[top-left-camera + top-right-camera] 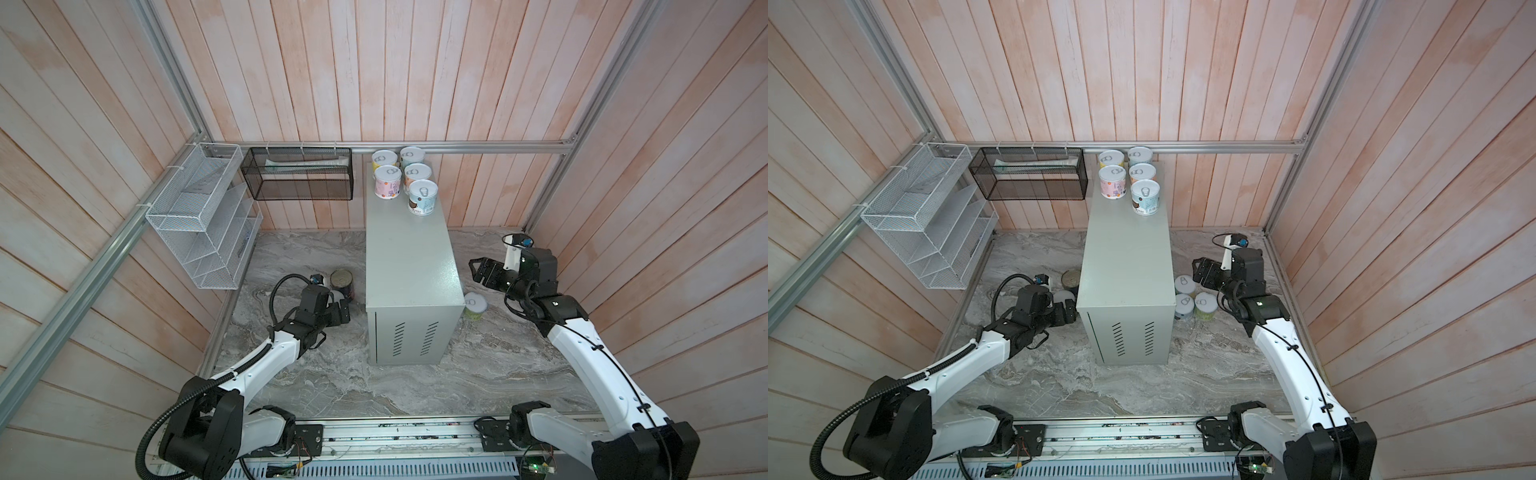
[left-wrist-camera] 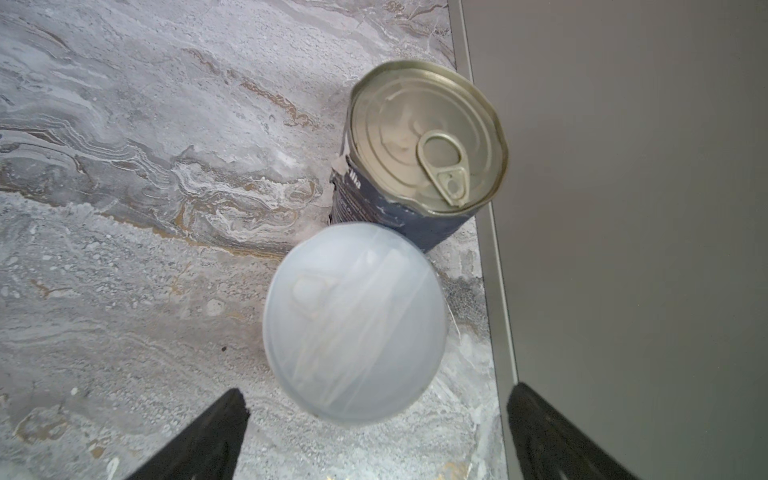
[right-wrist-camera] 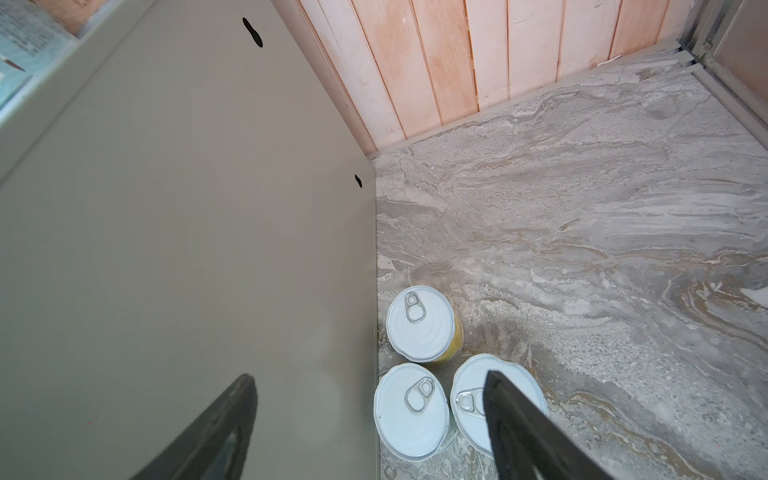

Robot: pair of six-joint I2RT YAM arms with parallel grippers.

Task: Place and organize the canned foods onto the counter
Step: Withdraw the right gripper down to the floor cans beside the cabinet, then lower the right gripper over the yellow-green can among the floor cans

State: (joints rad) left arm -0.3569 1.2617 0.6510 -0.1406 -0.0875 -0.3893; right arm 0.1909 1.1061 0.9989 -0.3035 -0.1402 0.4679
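Guessing back-first packing: in both top views five tins (image 1: 388,183) crowd counter (image 1: 409,266) far end, front free. Left wrist: left gripper (image 2: 378,392) wide open, empty, pale-lidded tin (image 2: 357,324) just ahead of gap, dark-blue tin (image 2: 424,141) behind it. Right wrist: right gripper (image 3: 370,378) open, empty, over three tins (image 3: 419,324) by counter side.

Marble table (image 1: 415,386): a grey-green metal box (image 1: 411,257) stands upright at its middle. Box top: five small tins (image 1: 423,197), upright, clustered at the far end. On the marble left of the box: dark-blue tin (image 1: 341,279), with a white-lidded tin (image 2: 357,328) just beside it. Right of the box: three small tins (image 1: 1185,286), close together.
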